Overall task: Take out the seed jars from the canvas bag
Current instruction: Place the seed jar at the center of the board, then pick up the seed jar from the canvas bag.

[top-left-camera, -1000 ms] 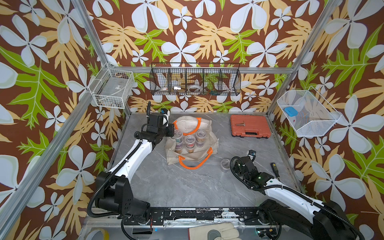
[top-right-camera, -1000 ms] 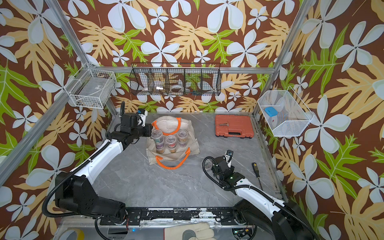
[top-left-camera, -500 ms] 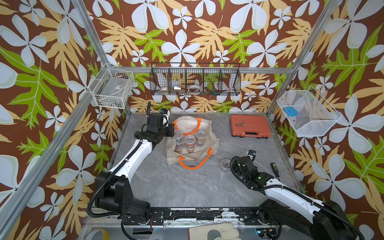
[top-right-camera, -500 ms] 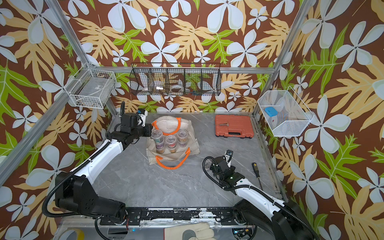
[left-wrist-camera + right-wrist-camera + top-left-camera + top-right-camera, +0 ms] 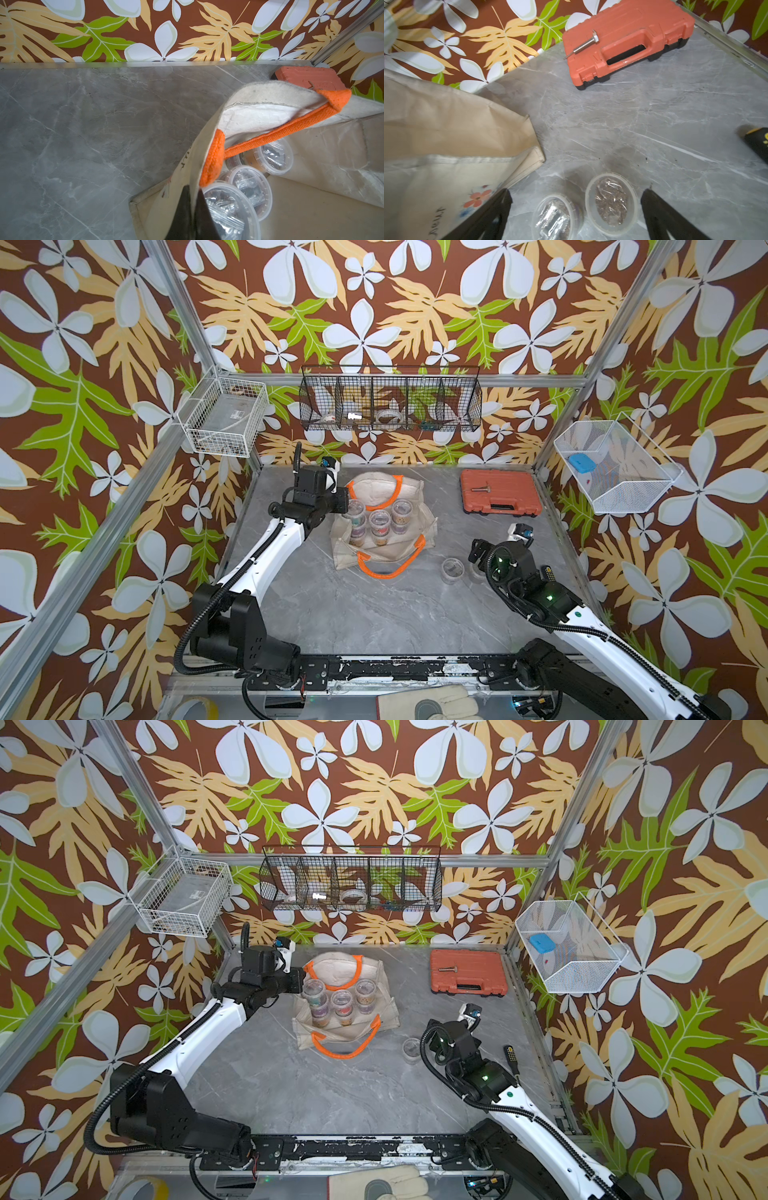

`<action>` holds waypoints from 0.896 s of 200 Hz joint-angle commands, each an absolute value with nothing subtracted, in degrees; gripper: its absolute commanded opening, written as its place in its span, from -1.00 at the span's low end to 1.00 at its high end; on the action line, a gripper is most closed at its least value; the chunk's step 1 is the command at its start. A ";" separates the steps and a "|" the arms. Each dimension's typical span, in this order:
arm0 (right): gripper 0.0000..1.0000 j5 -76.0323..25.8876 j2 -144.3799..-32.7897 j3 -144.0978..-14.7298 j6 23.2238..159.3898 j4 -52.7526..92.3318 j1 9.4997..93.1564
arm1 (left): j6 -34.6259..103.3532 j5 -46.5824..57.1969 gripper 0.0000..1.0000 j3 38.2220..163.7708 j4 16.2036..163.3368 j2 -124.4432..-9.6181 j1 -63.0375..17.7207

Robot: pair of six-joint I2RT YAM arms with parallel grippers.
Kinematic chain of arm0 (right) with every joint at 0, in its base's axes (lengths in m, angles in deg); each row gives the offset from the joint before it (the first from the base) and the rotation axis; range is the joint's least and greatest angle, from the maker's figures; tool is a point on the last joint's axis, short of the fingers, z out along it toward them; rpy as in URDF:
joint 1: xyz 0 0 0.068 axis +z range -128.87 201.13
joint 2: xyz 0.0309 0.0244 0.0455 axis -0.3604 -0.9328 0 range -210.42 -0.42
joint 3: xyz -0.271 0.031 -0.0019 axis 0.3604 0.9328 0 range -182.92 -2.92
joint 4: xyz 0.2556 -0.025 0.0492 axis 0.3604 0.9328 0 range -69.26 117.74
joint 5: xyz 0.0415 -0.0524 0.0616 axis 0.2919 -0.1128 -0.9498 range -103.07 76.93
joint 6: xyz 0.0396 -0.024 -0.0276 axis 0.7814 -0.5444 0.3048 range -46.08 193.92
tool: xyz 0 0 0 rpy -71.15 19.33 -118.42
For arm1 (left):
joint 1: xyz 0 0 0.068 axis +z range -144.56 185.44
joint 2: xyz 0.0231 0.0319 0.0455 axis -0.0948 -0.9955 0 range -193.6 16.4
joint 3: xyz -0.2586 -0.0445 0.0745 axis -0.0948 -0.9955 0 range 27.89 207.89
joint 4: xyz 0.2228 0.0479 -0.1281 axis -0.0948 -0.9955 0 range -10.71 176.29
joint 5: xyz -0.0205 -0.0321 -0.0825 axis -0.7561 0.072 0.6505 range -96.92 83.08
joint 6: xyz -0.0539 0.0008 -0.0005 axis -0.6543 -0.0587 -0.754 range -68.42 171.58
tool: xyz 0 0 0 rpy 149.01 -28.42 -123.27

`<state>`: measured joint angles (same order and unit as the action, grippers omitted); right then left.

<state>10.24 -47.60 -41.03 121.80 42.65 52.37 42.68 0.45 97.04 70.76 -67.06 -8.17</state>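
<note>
The canvas bag (image 5: 384, 485) lies open at the middle back of the table, beige with orange handles (image 5: 388, 570). Seed jars (image 5: 379, 519) stand stacked inside it, seen also in the left wrist view as clear-lidded jars (image 5: 251, 185). My left gripper (image 5: 192, 193) is shut on the bag's rim beside an orange handle (image 5: 214, 158) and holds that edge up. Two seed jars (image 5: 611, 204) (image 5: 556, 216) stand on the table right of the bag. My right gripper (image 5: 576, 193) hangs open just over them, a finger on either side, touching neither. In both top views one jar (image 5: 410, 1048) shows; the arm partly hides its neighbour.
An orange-red tool case (image 5: 498, 493) with a bolt (image 5: 584, 44) on it lies at the back right. A screwdriver (image 5: 510, 1056) lies by the right edge. Wire baskets (image 5: 390, 402) hang on the walls. A glove (image 5: 428, 707) lies below the front rail.
My right gripper has opened and let go of a jar, which now stands on the table beside the other. The left gripper still pinches the bag rim.
</note>
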 commanded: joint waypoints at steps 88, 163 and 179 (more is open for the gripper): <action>1.00 5.26 -84.91 -84.75 109.91 46.41 74.12 | 43.51 2.70 -1.00 97.43 70.33 -66.88 -8.16; 0.99 -4.64 -104.32 -100.84 107.66 44.41 72.06 | 44.11 4.24 -1.00 97.50 70.11 -67.19 -8.17; 1.00 -5.16 -106.75 -102.64 107.76 44.50 71.58 | 44.11 4.24 -1.00 97.55 70.10 -67.20 -8.18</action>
<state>-2.40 -104.23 -100.31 108.18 45.21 72.26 43.84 2.92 97.19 70.67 -67.06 -8.17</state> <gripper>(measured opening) 0.997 0.072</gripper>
